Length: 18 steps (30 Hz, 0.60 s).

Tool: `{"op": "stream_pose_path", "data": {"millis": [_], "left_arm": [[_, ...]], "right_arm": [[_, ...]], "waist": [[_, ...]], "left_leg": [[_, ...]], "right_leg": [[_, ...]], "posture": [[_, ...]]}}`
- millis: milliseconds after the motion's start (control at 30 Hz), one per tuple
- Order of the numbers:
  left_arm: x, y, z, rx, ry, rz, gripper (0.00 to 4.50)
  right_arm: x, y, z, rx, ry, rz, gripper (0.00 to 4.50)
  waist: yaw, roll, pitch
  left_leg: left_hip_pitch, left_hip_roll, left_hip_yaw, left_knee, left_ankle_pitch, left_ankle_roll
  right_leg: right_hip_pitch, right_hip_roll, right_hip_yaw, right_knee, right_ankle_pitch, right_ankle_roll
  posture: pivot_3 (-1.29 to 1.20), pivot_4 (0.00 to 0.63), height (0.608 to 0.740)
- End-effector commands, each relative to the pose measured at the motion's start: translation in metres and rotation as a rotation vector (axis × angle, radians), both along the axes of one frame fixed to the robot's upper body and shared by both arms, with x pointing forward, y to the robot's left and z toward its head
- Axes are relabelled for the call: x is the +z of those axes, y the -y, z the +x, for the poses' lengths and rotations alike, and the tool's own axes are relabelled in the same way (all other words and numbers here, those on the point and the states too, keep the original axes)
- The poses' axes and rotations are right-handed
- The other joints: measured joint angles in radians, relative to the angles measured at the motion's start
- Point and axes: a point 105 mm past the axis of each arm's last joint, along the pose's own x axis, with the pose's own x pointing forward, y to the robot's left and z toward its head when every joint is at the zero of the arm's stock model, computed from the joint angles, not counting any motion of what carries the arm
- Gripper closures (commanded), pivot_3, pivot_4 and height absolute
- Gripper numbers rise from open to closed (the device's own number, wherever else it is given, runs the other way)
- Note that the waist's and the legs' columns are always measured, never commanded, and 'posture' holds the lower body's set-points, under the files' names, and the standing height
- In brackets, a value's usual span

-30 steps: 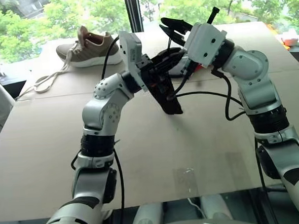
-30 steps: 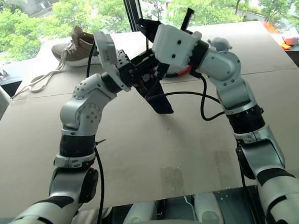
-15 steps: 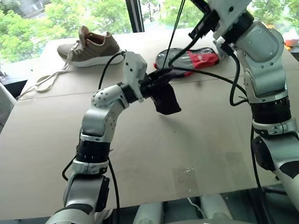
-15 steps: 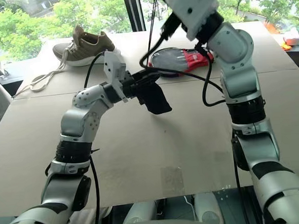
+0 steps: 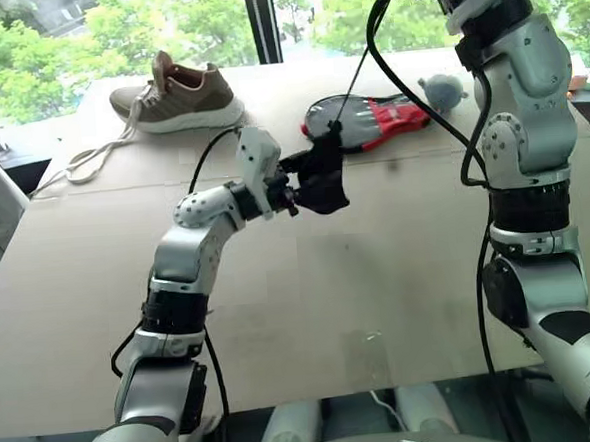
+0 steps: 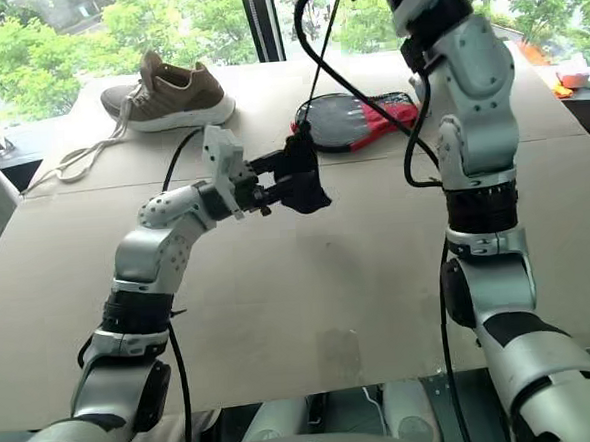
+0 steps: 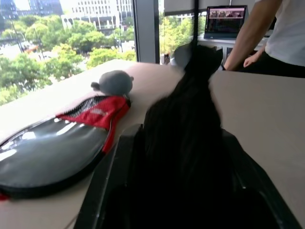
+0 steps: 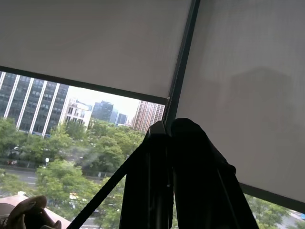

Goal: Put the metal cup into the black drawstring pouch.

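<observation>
Left pincer (image 5: 308, 185) level around black drawstring pouch (image 5: 323, 179), right arm raised high

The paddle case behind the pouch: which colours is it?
Dark grey and red; the paddle case shows best in the left wrist view.

My right arm has climbed, lifting the right gripper (image 8: 169, 143) high and taut on the pouch cord. My left gripper (image 5: 298, 186) has sunk toward the desk (image 5: 399, 275) with the black drawstring pouch (image 5: 322, 179), now bunched shorter there.
</observation>
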Motion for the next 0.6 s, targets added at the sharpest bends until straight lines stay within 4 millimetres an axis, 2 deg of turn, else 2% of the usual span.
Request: {"op": "stream_pose_path", "data": {"millis": [33, 133, 433, 600], "left_arm": [[0.002, -0.009, 0.001, 0.026, -0.008, -0.001, 1.19], [-0.005, -0.019, 0.003, 0.061, -0.012, 0.029, 1.19], [-0.009, -0.046, -0.002, 0.128, -0.046, -0.003, 1.19], [-0.018, -0.076, -0.006, 0.218, -0.079, 0.025, 1.19]], "right_arm": [[0.022, -0.012, -0.036, 0.114, 0.119, -0.022, 4.50], [0.012, -0.016, -0.037, 0.134, 0.094, -0.070, 4.50], [-0.001, -0.019, -0.041, 0.179, 0.049, -0.116, 4.50], [-0.015, -0.015, -0.036, 0.184, -0.010, -0.164, 4.50]], "waist": [[-0.001, 0.000, 0.000], [-0.007, 0.000, 0.000], [-0.016, 0.000, 0.000], [-0.019, 0.000, 0.000]], "left_leg": [[0.000, 0.000, 0.000, 0.000, 0.000, 0.000], [0.000, 0.000, 0.000, 0.001, 0.000, 0.000], [0.000, 0.000, 0.000, 0.000, 0.000, 0.000], [0.001, 0.000, 0.000, 0.000, 0.000, 0.000]], "right_leg": [[0.000, 0.000, 0.000, 0.000, 0.000, 0.000], [0.000, 0.000, 0.000, 0.001, 0.000, 0.000], [0.000, -0.001, 0.000, 0.001, 0.000, 0.000], [0.000, -0.001, 0.000, 0.001, 0.000, 0.000]], "posture": [[0.00, 0.150, 0.736], [0.00, 0.150, 0.736], [0.00, 0.150, 0.736], [0.00, 0.150, 0.736]]}}
